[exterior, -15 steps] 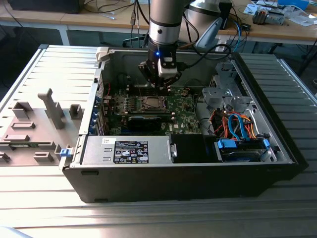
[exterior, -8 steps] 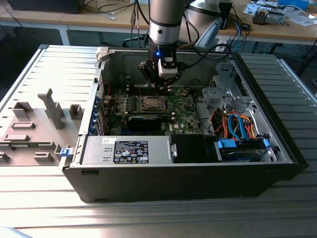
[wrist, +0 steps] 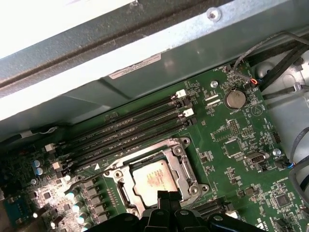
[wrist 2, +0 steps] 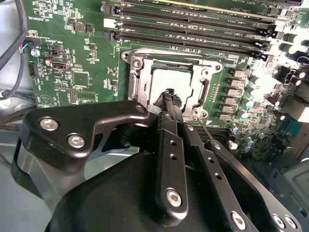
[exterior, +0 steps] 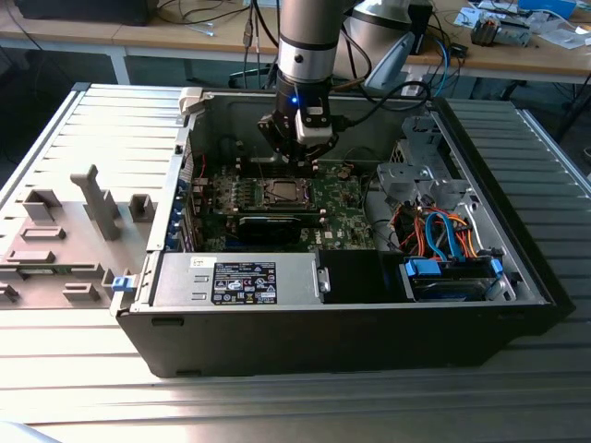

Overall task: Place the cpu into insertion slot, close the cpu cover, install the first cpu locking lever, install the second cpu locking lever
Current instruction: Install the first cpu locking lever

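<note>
The black pincer (exterior: 297, 157) of the arm hangs inside the open dark computer case (exterior: 517, 277), directly above the green motherboard (exterior: 342, 208). In the second wrist view its two thin black fingers (wrist 2: 169, 99) stand together, tip against tip, with nothing between them, and the tips are over the edge of the socket.

The small flat square cpu with the silver-grey metal face (wrist: 153, 178) lies flat in the square insertion slot with the silver metal rim (wrist: 190, 166); in the second wrist view the same chip (wrist 2: 176, 84) is seen partly behind the fingertips. The thin silver metal cpu cover with the cut-out middle (wrist 2: 140, 79) lies down around the chip, so that the metal face shows through its opening. Whether a locking lever is hooked, I cannot tell.

Four long black memory slots (wrist: 130, 128) run just beside the socket, and a round silver coin battery (wrist: 235, 99) sits on the board well apart from it.

In the exterior view the case stands on a grey ribbed metal bench (exterior: 277, 406). A grey plastic fixture with upright blocks (exterior: 69, 231) lies on the bench at the exterior view's left of the case.
</note>
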Motion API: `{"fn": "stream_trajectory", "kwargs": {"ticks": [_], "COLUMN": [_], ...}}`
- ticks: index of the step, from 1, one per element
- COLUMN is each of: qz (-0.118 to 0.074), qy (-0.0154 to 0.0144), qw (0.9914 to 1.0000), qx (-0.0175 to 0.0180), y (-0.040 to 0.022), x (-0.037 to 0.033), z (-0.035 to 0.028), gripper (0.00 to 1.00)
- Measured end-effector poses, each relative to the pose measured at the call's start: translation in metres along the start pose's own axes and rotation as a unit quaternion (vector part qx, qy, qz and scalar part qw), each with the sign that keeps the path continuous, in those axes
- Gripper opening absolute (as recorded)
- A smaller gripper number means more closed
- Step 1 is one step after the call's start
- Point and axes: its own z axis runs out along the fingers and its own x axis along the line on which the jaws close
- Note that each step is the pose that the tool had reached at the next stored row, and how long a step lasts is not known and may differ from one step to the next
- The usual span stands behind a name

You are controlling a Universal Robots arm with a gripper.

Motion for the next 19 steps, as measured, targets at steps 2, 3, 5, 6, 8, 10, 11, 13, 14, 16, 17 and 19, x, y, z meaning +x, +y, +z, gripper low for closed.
{"fn": "stream_trajectory", "kwargs": {"ticks": [2,3,5,6,8,10,11,13,14,16,17,19], "qz": [-0.002,-0.002,-0.004,-0.004,-0.006,-0.007,-0.008,-0.009,-0.010,-0.011,-0.012,-0.013], "qy": [-0.0001,-0.0001,-0.0001,-0.0001,-0.0002,-0.0002,-0.0003,-0.0003,-0.0003,-0.0004,-0.0004,-0.0005], "qw": [1.00000,1.00000,0.99999,0.99999,0.99998,0.99997,0.99997,0.99996,0.99995,0.99993,0.99993,0.99991], "qx": [0.0000,0.0001,0.0001,0.0001,0.0001,0.0001,0.0001,0.0001,0.0002,0.0002,0.0002,0.0002], "y": [0.0000,0.0000,0.0000,0.0000,0.0000,0.0000,0.0000,0.0000,0.0000,0.0000,0.0000,0.0000], "x": [0.0000,0.0000,0.0000,0.0000,0.0000,0.0000,0.0000,0.0000,0.0000,0.0000,0.0000,0.0000], "z": [0.0000,0.0000,0.0000,0.0000,0.0000,0.0000,0.0000,0.0000,0.0000,0.0000,0.0000,0.0000], "gripper": [0.11,0.11,0.11,0.11,0.11,0.11,0.11,0.11,0.11,0.11,0.11,0.11]}}
